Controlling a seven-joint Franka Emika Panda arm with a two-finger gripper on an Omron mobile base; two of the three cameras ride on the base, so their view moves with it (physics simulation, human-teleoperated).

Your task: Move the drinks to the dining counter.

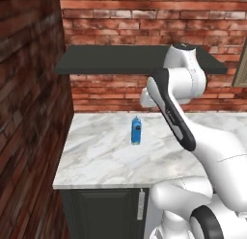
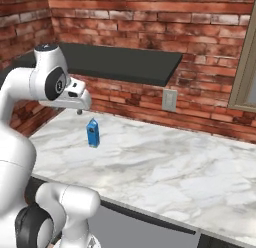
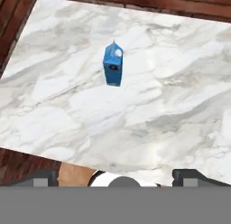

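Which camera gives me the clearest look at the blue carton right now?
The hand view: the blue carton stands upright on the marble worktop, seen from above with its gabled top plain. Both base views show it smaller, from the side, clear of the arm.

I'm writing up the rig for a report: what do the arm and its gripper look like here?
The arm is made of glossy white, rounded links with dark grey to black bands and caps at the joints; one link carries a long dark stripe down its side. No loose cables are visible, but the stripe has small light lettering. The gripper ends in two small dark, blocky finger tips.
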